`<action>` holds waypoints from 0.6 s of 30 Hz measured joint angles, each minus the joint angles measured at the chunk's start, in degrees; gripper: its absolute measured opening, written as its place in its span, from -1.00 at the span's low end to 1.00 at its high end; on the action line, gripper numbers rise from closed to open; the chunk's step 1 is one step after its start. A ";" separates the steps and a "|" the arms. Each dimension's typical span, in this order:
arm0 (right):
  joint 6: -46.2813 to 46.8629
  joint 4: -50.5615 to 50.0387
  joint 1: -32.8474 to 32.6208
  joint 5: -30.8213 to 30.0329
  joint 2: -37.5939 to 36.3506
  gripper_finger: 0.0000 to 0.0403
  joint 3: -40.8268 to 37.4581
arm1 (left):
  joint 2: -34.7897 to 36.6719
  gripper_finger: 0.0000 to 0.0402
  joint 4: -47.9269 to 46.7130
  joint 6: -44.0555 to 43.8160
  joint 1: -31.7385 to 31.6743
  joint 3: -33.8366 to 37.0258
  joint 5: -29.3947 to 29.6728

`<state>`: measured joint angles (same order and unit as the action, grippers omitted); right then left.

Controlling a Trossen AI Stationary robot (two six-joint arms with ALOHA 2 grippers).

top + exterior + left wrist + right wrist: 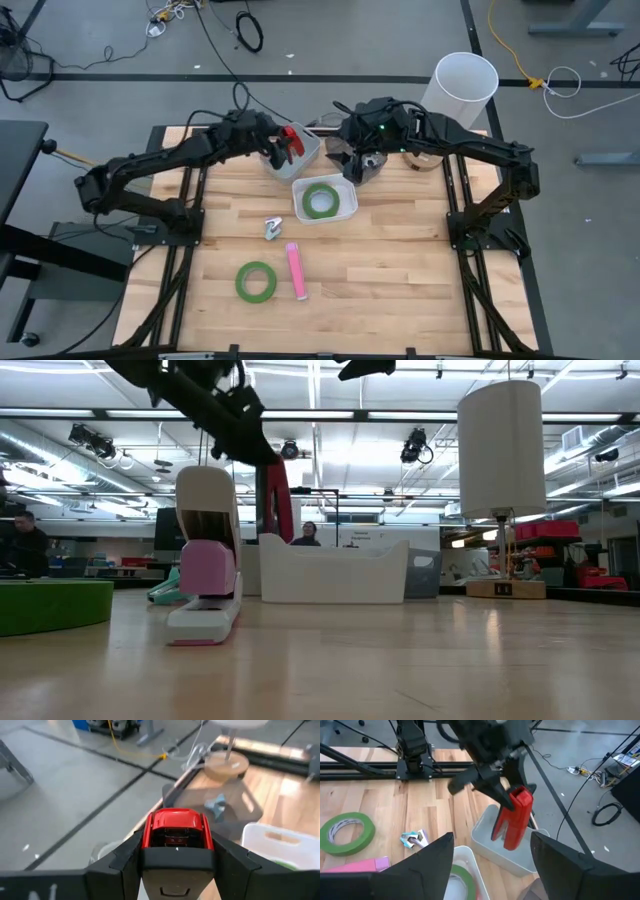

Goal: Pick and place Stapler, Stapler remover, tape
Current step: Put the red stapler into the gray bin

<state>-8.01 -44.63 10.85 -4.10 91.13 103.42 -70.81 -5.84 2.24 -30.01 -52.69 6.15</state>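
My left gripper [283,146] is shut on a red stapler [514,818], held in the air over a pale tray [306,160] at the table's far edge. My right gripper [492,870] stands open and empty to the right of it, above the table. One green tape roll [321,200] lies in a white bin [345,208]; another [256,281] lies flat on the table nearer the front. A pink stapler [296,270] and the staple remover [273,229] rest on the wood between them. My left gripper pinches the red stapler's upper end [519,795] between its two fingers, one on each side [150,837]. The fingers slant downward toward the table's far right. The stapler hangs below them, tilted, its lower end [503,840] clear above the pale tray.
A white lamp with a wooden base [464,88] stands at the far right corner. Black frame rails [190,200] run along both sides of the table. Bare wood lies at the front right [400,280].
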 joint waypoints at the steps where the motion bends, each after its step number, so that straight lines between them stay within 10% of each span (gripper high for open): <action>1: 0.00 -0.08 0.00 0.02 0.02 0.30 0.00 | -0.75 -0.04 0.04 0.01 -0.43 0.00 -0.21; 18: 1.33 -0.27 0.00 0.02 0.04 0.30 0.00 | -8.18 -0.04 6.70 3.26 -5.38 0.02 -4.79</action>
<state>-6.68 -44.91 10.85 -4.08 91.18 103.42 -79.00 0.86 5.50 -35.38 -52.66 1.37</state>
